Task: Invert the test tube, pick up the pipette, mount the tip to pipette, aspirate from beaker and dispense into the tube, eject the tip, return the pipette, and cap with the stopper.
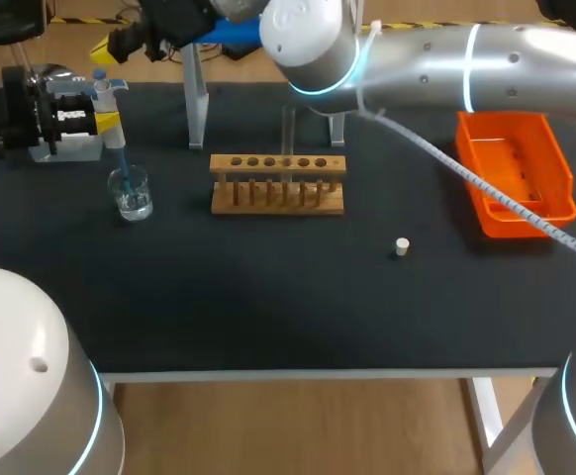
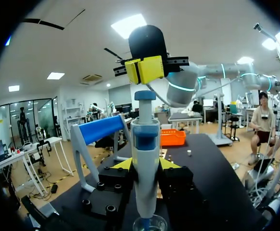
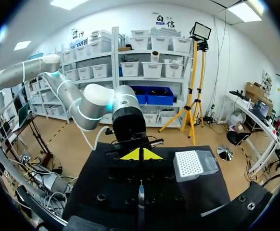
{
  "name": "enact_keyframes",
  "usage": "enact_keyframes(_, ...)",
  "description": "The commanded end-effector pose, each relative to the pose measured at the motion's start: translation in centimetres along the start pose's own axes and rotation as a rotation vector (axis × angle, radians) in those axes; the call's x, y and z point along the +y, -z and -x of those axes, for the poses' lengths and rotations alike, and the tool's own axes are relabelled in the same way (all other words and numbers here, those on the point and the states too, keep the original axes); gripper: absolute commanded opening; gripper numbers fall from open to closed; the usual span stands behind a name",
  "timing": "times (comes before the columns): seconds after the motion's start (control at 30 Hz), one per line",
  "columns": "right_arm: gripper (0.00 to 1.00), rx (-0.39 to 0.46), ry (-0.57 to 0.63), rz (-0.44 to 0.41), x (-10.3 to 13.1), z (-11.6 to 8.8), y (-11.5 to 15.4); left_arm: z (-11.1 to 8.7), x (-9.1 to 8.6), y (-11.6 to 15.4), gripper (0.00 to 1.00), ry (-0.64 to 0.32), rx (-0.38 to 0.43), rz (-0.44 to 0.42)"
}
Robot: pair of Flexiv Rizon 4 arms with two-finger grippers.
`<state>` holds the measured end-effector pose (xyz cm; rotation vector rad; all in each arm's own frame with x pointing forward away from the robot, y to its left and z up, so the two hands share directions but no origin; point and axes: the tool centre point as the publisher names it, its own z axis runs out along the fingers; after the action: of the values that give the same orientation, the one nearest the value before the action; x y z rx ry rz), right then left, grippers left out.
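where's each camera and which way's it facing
Head: above, behind, looking down on the table; right arm spans toward the pipette.
Left wrist: along the left gripper, shut on the pipette over the beaker; right gripper above.
Right wrist: past the shut right gripper toward the left arm.
Shared: head and left wrist show the orange bin.

The rack [image 1: 277, 184] stood mid-table with a tube [image 1: 288, 129] upright in it. Left of the rack sat the beaker [image 1: 130, 194]. The pipette [image 1: 110, 117] stood over the beaker, tip down in it, gripped from both sides by my left pincer [image 2: 145, 166]. My right pincer [image 2: 145, 70] hung just above the pipette's top, behind and left of the rack. The stopper [image 1: 401, 246] lay right of the rack, nearer me. The bin [image 1: 555, 168] sat farther right.
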<state>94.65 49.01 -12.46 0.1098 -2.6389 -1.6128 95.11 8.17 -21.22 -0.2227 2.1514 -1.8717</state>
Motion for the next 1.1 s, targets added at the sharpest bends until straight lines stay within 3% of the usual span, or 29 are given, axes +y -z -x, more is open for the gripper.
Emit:
enact_keyframes(0.03, 0.00, 0.002, 0.004, -0.010, 0.0, 0.3, -0.4, 0.0, 0.0, 0.1, 0.00, -0.001, 0.004, -0.002)
enact_keyframes(1.1, 0.00, 0.010, 0.004, -0.036, -1.4, -0.2, -1.6, 0.0, 0.0, 0.1, 0.00, -0.001, 0.004, -0.002)
